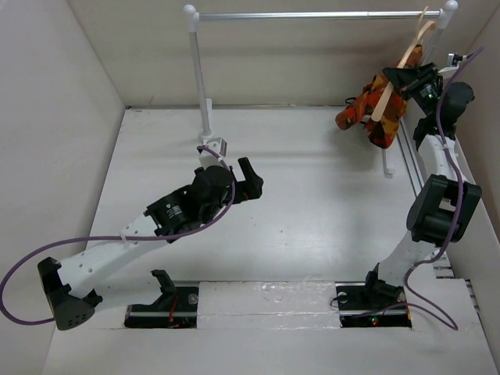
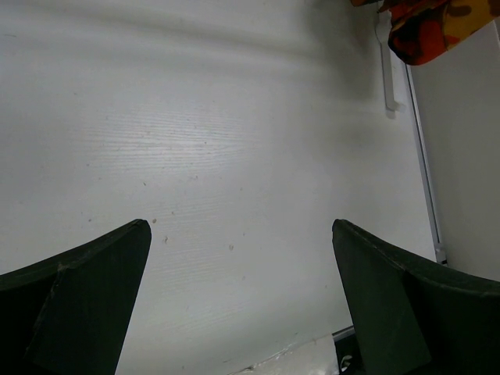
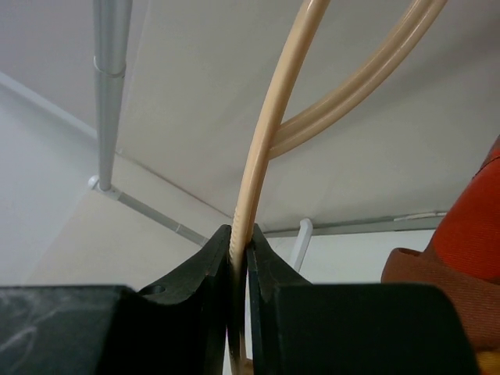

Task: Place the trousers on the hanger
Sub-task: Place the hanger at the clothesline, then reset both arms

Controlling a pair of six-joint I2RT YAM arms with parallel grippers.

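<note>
The camouflage trousers [image 1: 373,112] hang bunched over the pale wooden hanger [image 1: 404,69] at the far right, under the rail's right end. My right gripper [image 1: 396,81] is raised there, shut on the hanger's thin bar [image 3: 251,183]; orange cloth of the trousers [image 3: 469,234] shows at the right edge of the right wrist view. My left gripper [image 1: 255,181] is open over the bare table middle, far from the trousers, nothing between its fingers [image 2: 86,289]. A corner of the trousers [image 2: 426,27] shows at the top right of the left wrist view.
A metal clothes rail [image 1: 312,15] on white posts [image 1: 200,74] spans the back of the table. White walls close in the left, back and right sides. A rail foot [image 2: 387,66] lies on the table by the right wall.
</note>
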